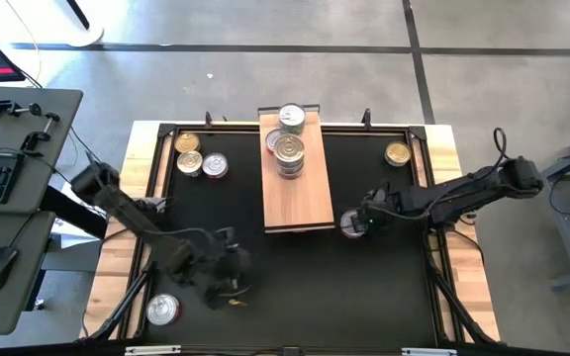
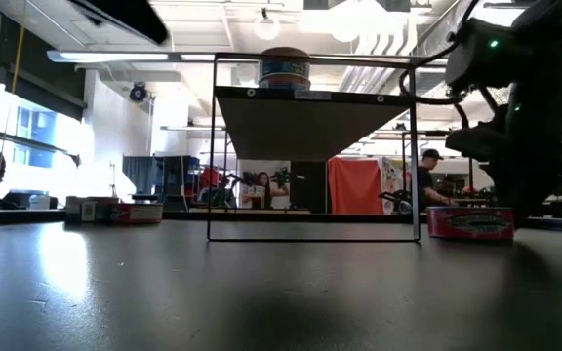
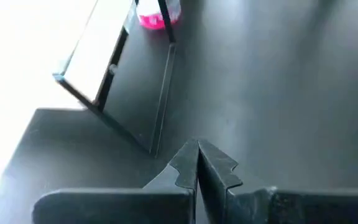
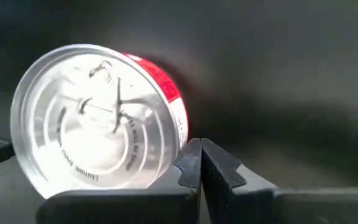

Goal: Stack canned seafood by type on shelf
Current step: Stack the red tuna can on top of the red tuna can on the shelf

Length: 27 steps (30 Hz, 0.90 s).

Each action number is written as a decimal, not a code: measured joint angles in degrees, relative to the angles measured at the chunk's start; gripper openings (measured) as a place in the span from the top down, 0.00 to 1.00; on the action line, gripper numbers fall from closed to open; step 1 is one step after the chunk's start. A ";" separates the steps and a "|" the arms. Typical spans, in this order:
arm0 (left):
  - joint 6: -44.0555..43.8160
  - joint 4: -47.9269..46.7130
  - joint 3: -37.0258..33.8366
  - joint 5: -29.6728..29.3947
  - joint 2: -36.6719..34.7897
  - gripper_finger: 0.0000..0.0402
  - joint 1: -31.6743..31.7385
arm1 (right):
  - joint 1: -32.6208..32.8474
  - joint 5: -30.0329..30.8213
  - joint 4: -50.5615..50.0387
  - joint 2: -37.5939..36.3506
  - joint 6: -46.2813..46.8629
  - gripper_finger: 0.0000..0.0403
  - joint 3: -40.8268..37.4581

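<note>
The shelf point(image 1: 297, 188) is a light-wood plank raised on a black wire frame point(image 2: 315, 117) at the table's middle. A stack of silver-lidded tins point(image 1: 290, 148) stands on its far part. One red-labelled tin point(image 4: 98, 118) sits upright on the black mat just right of the shelf's near corner point(image 1: 351, 223). My right gripper point(image 4: 199, 163) is shut and points down right beside this tin, on its right. My left gripper point(image 3: 197, 163) is shut with nothing in it. It hovers over the mat at the near left point(image 1: 234, 280) and faces the shelf frame. My right gripper stands with its shut fingers point(image 4: 188, 165) against or just beside the red-labelled side wall point(image 4: 178, 127) of the tin, coming steeply from above. I cannot tell whether they touch it. The tin rests flat on the mat.
Three tins point(image 1: 198, 158) cluster at the mat's far left. A gold-lidded tin point(image 1: 397, 153) sits at the far right and another tin point(image 1: 162, 311) at the near left corner. Bare black mat point(image 1: 344, 287) lies in front of the shelf. People show in the room behind.
</note>
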 joint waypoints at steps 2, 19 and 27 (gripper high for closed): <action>-2.80 1.90 -2.77 -3.69 -1.93 1.00 -2.76 | 2.25 0.99 0.16 0.01 2.96 1.00 0.73; -26.02 10.96 -9.21 -13.39 2.43 1.00 -6.26 | 15.21 23.63 -9.89 1.52 2.99 1.00 30.30; -21.40 12.66 -9.16 -17.03 -0.60 1.00 -4.83 | 15.41 19.85 -11.10 9.01 4.95 1.00 31.71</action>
